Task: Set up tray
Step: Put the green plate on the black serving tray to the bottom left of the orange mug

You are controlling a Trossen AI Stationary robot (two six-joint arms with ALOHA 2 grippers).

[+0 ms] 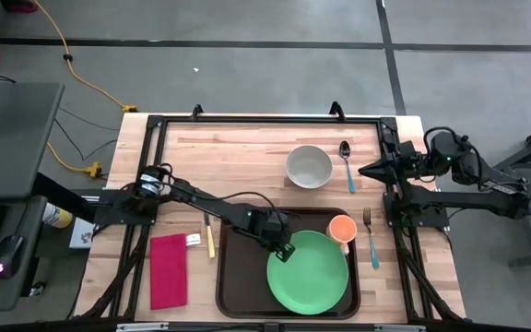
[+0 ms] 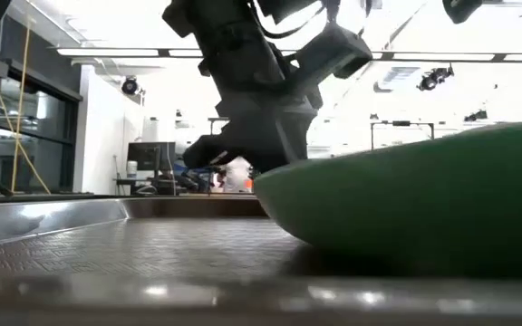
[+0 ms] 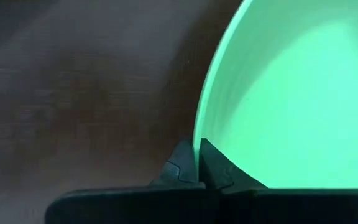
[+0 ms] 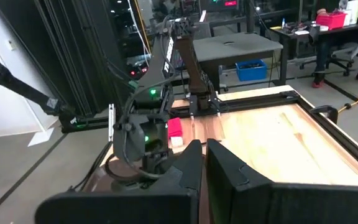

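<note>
The dark brown tray (image 1: pixel 238 277) lies at the table's near edge. A green plate (image 1: pixel 308 272) sits in its right half, and in the low view the green plate (image 2: pixel 424 199) fills the right side. My left gripper (image 1: pixel 286 251) reaches over the tray and is shut on the plate's far-left rim. An orange cup (image 1: pixel 342 228) stands at the tray's far right corner. My right gripper (image 1: pixel 362 171) waits shut over the table's right side, touching nothing. My left gripper pinches the green plate's rim (image 3: pixel 199 134) on its far-left side between the two fingers (image 3: pixel 182 163), one inside the rim and one outside. The fingers come slanting down from the table's far left. In the low view the plate's underside (image 2: pixel 361 249) appears to rest on the tray.
A white bowl (image 1: pixel 309 167) and a teal-handled spoon (image 1: pixel 347 164) lie beyond the tray. A teal-handled fork (image 1: pixel 371 238) lies right of it. A yellow-handled knife (image 1: pixel 209 237) and a red napkin (image 1: pixel 168 269) lie left of it. The tray's left half is bare.
</note>
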